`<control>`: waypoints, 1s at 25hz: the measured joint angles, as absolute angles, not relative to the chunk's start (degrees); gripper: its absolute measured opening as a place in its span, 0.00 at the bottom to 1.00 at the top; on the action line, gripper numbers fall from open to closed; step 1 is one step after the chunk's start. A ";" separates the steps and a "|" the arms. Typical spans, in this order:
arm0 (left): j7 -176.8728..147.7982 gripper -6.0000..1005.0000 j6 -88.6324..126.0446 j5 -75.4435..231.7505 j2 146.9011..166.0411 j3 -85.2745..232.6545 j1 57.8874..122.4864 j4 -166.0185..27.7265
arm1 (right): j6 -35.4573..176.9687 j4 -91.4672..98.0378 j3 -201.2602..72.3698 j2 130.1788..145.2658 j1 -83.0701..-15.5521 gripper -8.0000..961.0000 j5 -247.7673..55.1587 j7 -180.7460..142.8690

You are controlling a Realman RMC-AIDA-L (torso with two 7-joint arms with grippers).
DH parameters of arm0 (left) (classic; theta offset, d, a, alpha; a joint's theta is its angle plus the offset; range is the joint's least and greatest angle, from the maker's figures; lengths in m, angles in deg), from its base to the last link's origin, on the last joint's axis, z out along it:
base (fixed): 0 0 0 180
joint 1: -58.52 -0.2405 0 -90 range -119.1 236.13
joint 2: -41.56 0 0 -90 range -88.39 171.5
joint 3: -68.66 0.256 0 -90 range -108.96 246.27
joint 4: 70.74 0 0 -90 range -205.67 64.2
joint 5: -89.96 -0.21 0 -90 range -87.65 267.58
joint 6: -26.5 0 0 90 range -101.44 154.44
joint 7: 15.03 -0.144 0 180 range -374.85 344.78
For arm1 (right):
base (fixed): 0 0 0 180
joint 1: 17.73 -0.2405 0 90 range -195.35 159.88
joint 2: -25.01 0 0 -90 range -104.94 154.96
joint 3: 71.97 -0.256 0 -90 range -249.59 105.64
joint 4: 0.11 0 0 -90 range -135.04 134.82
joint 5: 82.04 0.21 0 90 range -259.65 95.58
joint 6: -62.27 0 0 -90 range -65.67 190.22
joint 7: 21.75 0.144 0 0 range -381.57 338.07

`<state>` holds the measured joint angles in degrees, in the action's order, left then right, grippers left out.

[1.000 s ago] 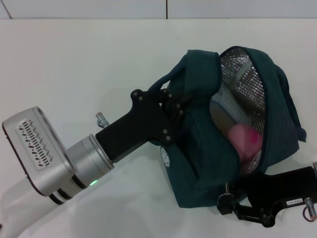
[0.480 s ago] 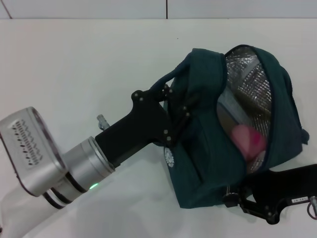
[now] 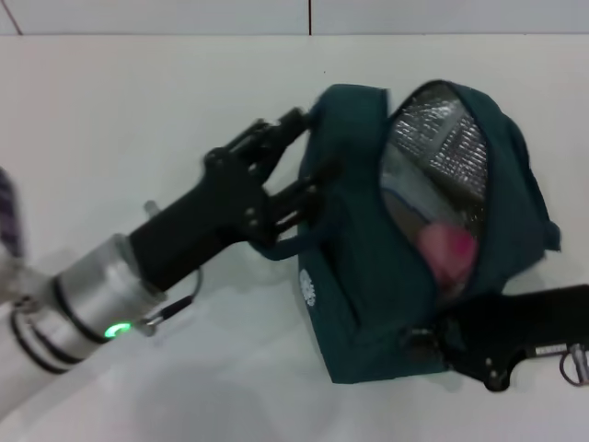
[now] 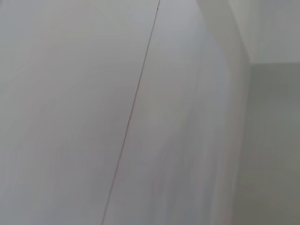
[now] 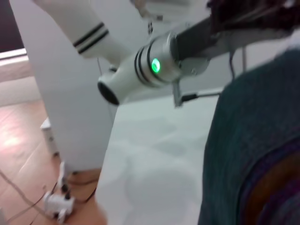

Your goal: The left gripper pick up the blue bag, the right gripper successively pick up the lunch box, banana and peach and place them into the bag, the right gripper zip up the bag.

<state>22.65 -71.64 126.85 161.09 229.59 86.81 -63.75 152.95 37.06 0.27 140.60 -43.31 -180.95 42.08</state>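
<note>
The blue bag [image 3: 368, 295] lies on the white table [image 3: 138, 101], its mouth open and the silver lining [image 3: 442, 147] showing. Inside I see the pink peach [image 3: 446, 253] and a grey edge of the lunch box [image 3: 405, 198]; the banana is hidden. My left gripper [image 3: 299, 170] opens at the bag's left side by the handle [image 3: 276, 249]. The black right gripper [image 3: 428, 345] sits against the bag's near right corner, its fingertips in front of the fabric. In the right wrist view the bag's cloth [image 5: 248, 140] fills the right side, and the left arm [image 5: 154, 65] crosses above.
The table's edge and a wooden floor with cables [image 5: 56, 201] appear in the right wrist view. The left wrist view holds only a pale wall [image 4: 140, 93]. A wall seam runs behind the table [image 3: 309, 17].
The left arm has swung up and left and turned its wrist, pulling the bag's top leftward. The right gripper stays at the bag's near corner.
</note>
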 joint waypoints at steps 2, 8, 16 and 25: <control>24.97 0.53 -75.22 127.12 160.95 229.48 85.93 -66.91 | 153.62 37.43 0.22 140.41 -43.22 0.03 -178.89 41.07; 22.91 0.77 -82.16 125.68 160.99 230.00 80.85 -74.27 | 154.83 38.36 -2.35 140.36 -44.16 0.03 -177.81 40.91; 13.69 0.81 -78.03 118.25 161.27 230.02 74.45 -74.08 | 154.60 38.48 -2.90 140.38 -45.16 0.03 -176.65 41.24; 13.66 0.80 -62.16 114.02 161.59 230.02 77.02 -67.29 | 154.72 37.34 -2.90 140.60 -45.37 0.03 -175.36 41.26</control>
